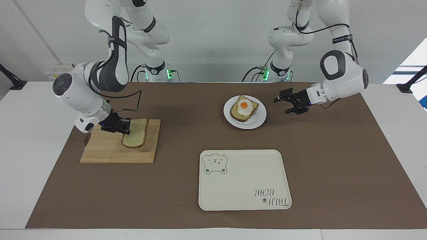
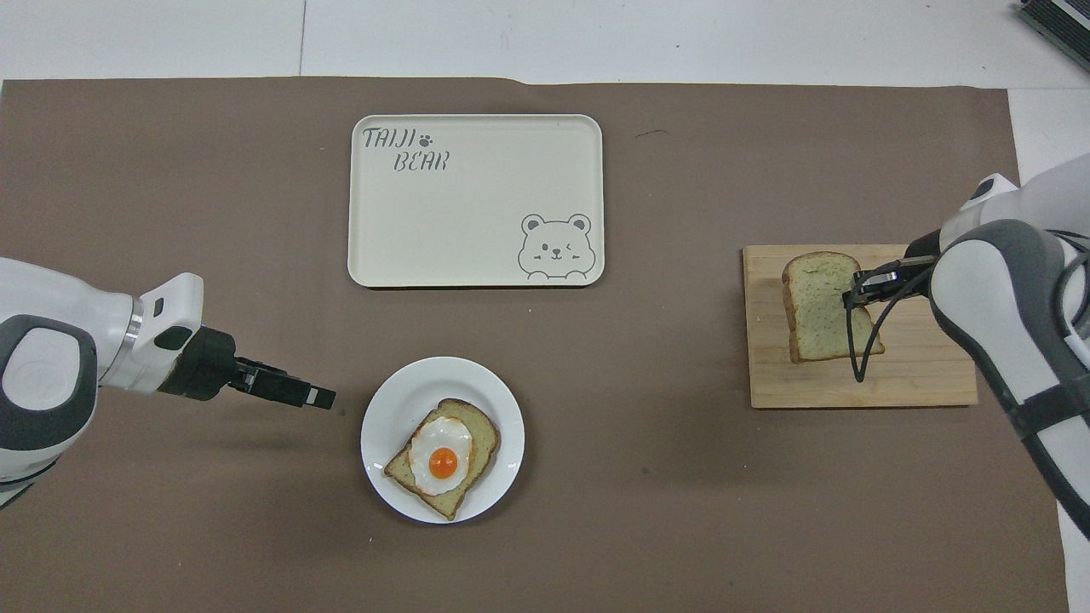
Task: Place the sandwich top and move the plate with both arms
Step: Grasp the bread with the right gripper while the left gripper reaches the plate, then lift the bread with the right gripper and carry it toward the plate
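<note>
Pinching the bread slice point(image 1: 136, 133) over the cutting board point(image 1: 110, 151) in my right gripper point(image 1: 124, 129), I should keep it level toward the plate point(image 1: 257, 121), beside which my left gripper point(image 1: 291, 104) hovers open.

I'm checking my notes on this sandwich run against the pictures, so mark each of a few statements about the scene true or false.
1. The right claw is shut on the plain slice of pale speckled bread over the wooden cutting board. True.
2. The bread slice topped with a fried egg lies on the cream rectangular bear tray. False: it lies on the small round white plate.
3. The left claw grips the plate's rim. False: it is beside the plate, apart from it.
4. The tray lies farther from the robots than the plate. True.
5. The plain slice already covers the egg. False: it is at the cutting board.
</note>
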### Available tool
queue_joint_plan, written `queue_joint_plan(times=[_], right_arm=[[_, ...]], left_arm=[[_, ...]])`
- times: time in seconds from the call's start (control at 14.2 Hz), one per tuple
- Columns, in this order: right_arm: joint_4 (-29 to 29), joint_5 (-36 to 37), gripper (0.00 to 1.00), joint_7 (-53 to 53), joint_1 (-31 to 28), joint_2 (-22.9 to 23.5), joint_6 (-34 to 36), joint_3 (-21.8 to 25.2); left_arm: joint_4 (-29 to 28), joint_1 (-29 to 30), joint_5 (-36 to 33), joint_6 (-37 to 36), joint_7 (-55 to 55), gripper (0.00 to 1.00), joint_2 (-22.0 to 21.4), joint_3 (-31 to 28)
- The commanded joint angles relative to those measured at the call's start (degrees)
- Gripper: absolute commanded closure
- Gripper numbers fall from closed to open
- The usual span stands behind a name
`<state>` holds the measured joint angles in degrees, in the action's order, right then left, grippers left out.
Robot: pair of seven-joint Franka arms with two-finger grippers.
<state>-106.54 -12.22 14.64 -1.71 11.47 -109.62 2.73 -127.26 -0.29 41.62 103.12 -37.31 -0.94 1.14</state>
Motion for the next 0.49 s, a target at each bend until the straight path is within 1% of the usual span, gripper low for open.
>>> queue_joint_plan(times=[0.0,0.14,0.28,0.42], right_arm=[[-0.9,-0.4,1.00,-3.6,3.8,-1.4,1.2,-0.3],[-1.2,-0.4,1.00,-7.1,7.1,-1.7,1.2,-0.3],[-1.7,-0.4,1.00,-10.9,10.5,-2.2,1.0,-0.3],[-3.0,-0.4,1.00,-15.2,14.3,-3.1,0.4,-0.3]], left_arm=[[-4.4,0.9,4.2,2.7,-4.8,0.00,-0.1,0.4],[-6.3,0.9,5.7,3.7,-5.8,0.00,-0.1,0.4],[-8.3,1.0,8.8,3.8,-7.5,0.00,0.6,0.4],[-9.2,1.1,9.9,4.0,-8.4,0.00,1.3,0.4]])
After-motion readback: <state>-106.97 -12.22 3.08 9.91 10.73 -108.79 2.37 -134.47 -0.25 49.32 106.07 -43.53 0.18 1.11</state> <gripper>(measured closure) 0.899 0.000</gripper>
